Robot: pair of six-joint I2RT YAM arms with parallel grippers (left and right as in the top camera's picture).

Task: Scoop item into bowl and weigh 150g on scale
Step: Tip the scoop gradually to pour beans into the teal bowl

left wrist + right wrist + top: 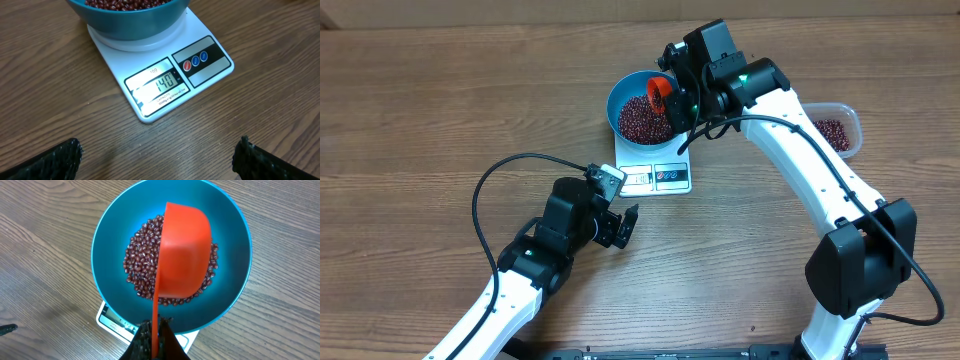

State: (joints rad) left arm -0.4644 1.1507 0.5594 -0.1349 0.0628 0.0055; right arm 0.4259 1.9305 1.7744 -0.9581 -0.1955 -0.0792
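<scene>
Beans [140,275] lie in the bowl [106,236] atop the scale [150,57], under the tipped orange scoop [185,255], which the right gripper [153,339] clamps by its handle. Tub [848,118] with more beans sits right of the scale, nearer that arm for any top-up. Left gripper [157,160] gapes empty just before the scale.

Deep blue bowl [102,242] holding a heap of red-brown beans [140,275] sits on the white scale [120,60], beneath the right gripper [155,340]; display [160,82] reads 140.
</scene>
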